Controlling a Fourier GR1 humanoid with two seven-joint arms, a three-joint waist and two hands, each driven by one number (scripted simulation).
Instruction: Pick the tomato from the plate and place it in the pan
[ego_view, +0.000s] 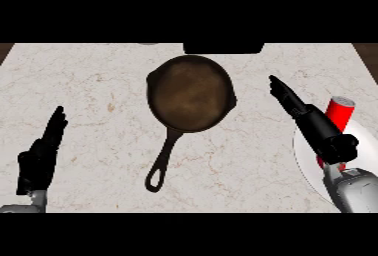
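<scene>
Tomato, a red cylinder-like shape (340, 111) on white plate (306, 160) at right, likely soft, slippery; cup its sides. Right hand (310, 120) fingers straight, empty.

The right hand (314, 122) and forearm cover much of the red object (341, 111) and the white plate (363, 137), whose far side runs off the picture's right edge.

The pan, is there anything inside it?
Nothing shows inside the pan; only its brown bottom. The red thing is on the white plate at the right, partly hidden behind the right hand.
</scene>
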